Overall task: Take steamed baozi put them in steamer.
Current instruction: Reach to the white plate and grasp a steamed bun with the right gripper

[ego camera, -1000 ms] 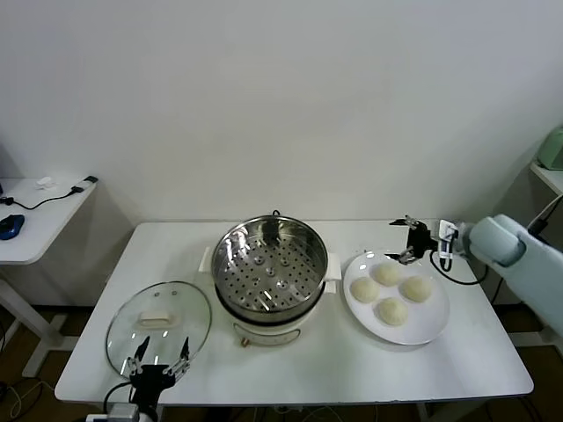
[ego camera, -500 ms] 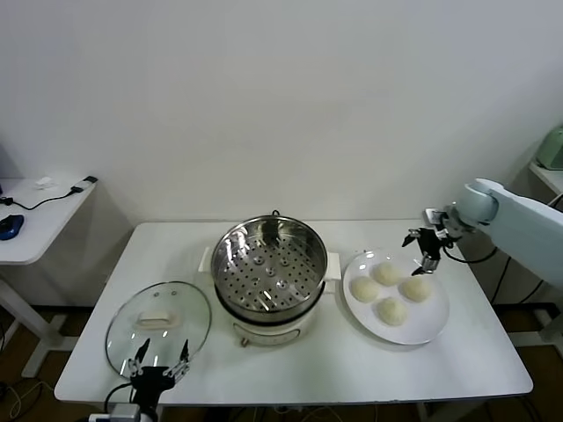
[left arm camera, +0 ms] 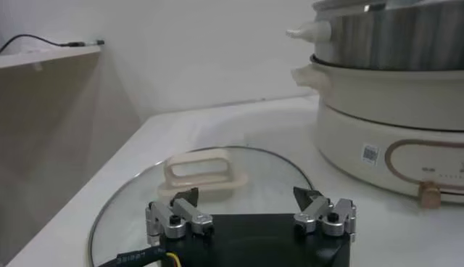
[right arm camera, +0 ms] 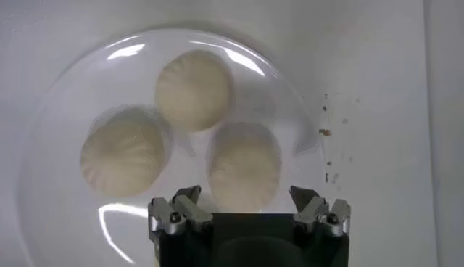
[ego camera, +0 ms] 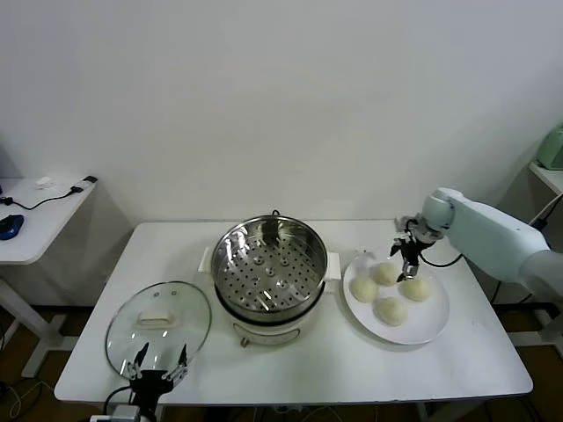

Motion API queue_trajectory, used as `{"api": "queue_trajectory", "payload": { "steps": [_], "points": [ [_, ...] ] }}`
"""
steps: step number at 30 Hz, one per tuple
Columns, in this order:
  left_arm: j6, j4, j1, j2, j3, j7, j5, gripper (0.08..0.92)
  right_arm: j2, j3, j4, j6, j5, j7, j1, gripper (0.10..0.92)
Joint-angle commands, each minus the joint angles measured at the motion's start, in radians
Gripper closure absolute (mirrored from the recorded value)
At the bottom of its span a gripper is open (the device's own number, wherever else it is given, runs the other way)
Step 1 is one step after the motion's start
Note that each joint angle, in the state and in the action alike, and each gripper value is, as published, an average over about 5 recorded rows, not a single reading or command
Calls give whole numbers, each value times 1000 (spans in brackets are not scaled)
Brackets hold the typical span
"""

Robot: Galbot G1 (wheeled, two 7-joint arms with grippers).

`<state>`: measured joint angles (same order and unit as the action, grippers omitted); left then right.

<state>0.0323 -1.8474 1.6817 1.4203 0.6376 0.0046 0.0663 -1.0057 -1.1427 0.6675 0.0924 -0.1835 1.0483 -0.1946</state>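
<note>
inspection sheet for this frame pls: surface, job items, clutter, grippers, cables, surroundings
Surface: white table, steamer centre, plate right, lid left.
Job's things: four steamed baozi on the white plate; steamer open, perforated tray bare.
Clutter: glass lid flat on the table near the front left edge.
Grippers: right gripper open, above the baozi on the plate, holding nothing; left gripper open, parked at the lid's near edge.
Cables: black cable on the side table.
Surroundings: plain white wall; a pale green object at the far right.

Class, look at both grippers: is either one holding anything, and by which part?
Nothing is held. The right gripper hangs open above the baozi on the plate; the left gripper is open near the glass lid.
</note>
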Motion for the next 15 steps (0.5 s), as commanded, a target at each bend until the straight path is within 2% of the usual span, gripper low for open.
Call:
{"api": "queue_trajectory", "payload": {
  "steps": [1,6,15],
  "points": [
    [-1,10,0,-1,-1,0,-1,177,-77,9,-89,14,20,-8,30,203],
    [0,2,2,3,-5,0,-1,177,-79,10,-87,26,14,-6,33,237],
    [6,-21,18,14,-11,-1,-8,177,-60,-10,-60,30,8,18,5,407]
  ]
}}
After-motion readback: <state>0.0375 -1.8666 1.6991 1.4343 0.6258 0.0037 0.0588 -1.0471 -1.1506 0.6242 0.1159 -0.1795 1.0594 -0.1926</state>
